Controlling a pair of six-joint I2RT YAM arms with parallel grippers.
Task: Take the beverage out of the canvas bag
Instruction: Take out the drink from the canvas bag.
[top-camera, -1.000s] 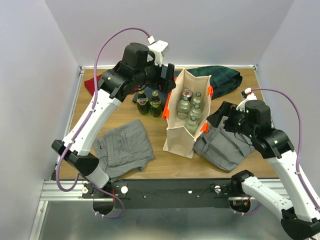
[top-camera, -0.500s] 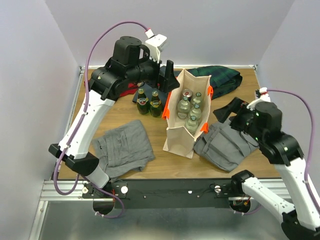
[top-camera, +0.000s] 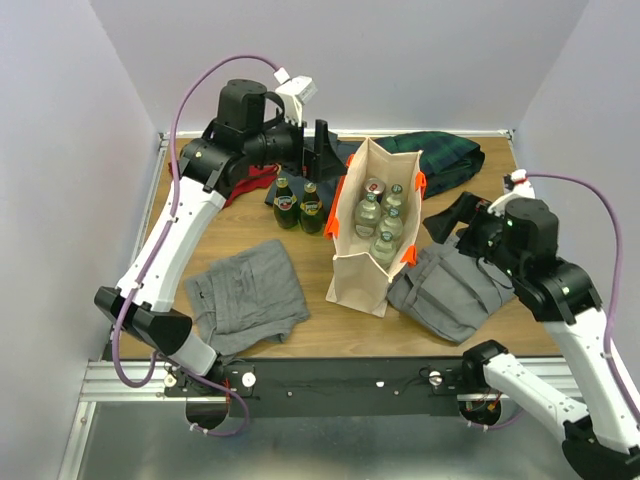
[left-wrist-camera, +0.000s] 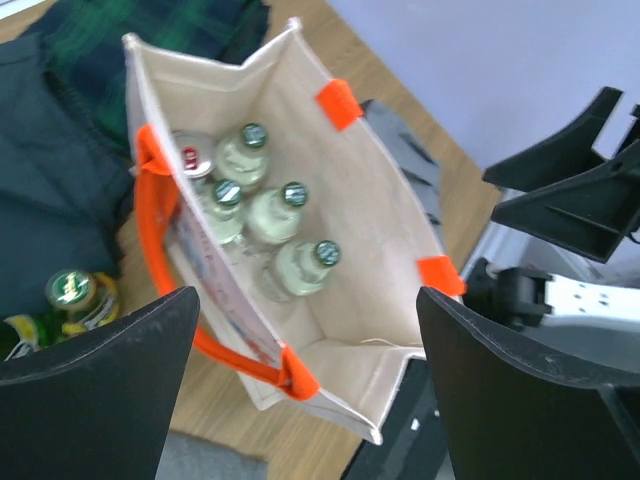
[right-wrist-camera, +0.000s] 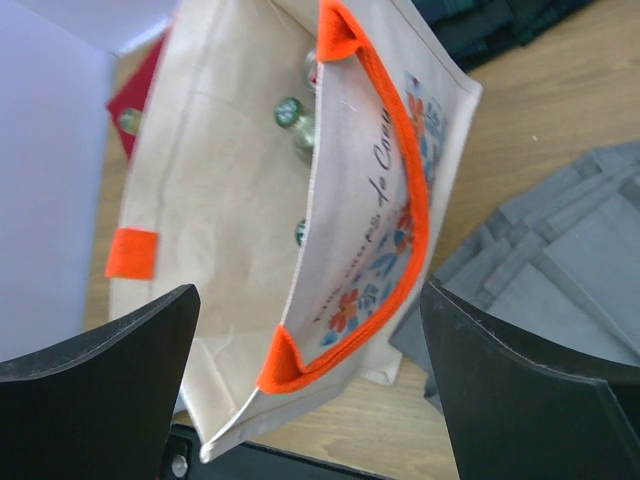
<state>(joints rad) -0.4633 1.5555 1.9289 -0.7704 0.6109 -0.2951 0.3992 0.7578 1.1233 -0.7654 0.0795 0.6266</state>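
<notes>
Left gripper (left-wrist-camera: 305, 300), right gripper (right-wrist-camera: 308, 295): both wide, empty.
Beige orange-handled canvas bag (left-wrist-camera: 370, 200) ahead holds clear bottles (left-wrist-camera: 295, 265); green bottles (top-camera: 298, 205) near left gripper.

A beige canvas bag (top-camera: 362, 270) has bright orange handles (top-camera: 330, 222) and orange-and-blue flowers with dark script printed on one side. Inside are pale glass bottles (top-camera: 383, 245) with green caps and a silver-and-red-topped can (top-camera: 374, 187). Left of the bag stand dark green bottles (top-camera: 311, 208) with yellow labels. Behind it lie a green-navy plaid cloth (top-camera: 450, 160) and a red cloth (top-camera: 250, 180). Grey garments (top-camera: 250, 295) flank it on a brown woodgrain table (top-camera: 320, 330).
</notes>
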